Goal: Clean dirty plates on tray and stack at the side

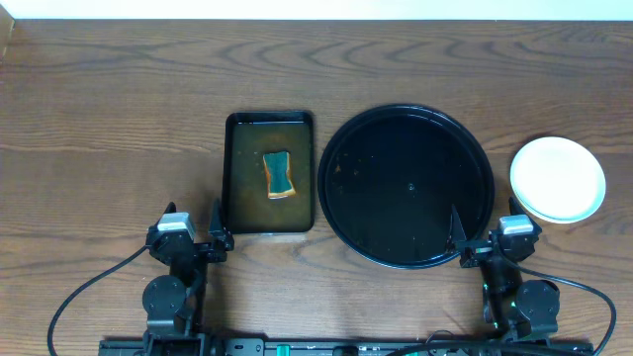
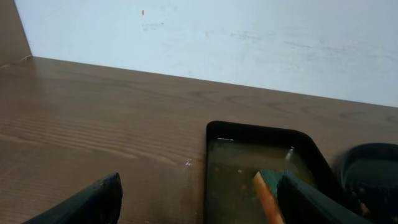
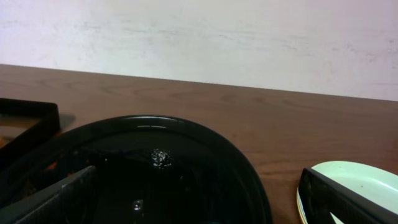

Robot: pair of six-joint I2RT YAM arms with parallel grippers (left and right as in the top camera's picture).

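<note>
Brown wood-grain table (image 1: pixel 99 129) carries everything, with a white wall behind it. A large round glossy black tray (image 1: pixel 386 138) lies right of centre, with only a few wet specks and one shiny droplet near its middle. The plates (image 1: pixel 557 179) are off it, stacked on the table just to its right and not touching its rim. The top one is pale white and looks clean. From the right wrist a yellowish edge peeks out beneath it, but I cannot tell how many are in the pile.

Left of the round tray, close beside it, lies a smaller rectangular black tray (image 1: pixel 230 168) of brownish water. A sponge (image 1: pixel 280 174) with a green face and an orange side lies in that water.

Near the front edge, the left gripper (image 2: pixel 199 208) is spread wide with nothing between its fingers. One finger is over bare wood and the other is at the near edge of the rectangular tray. The right gripper (image 3: pixel 196 208) is likewise wide apart and holds nothing, with one finger over the round tray's near rim and the other just beside the plates.

A tiny orange mark (image 2: pixel 142 12) shows on the wall, too small to read.
</note>
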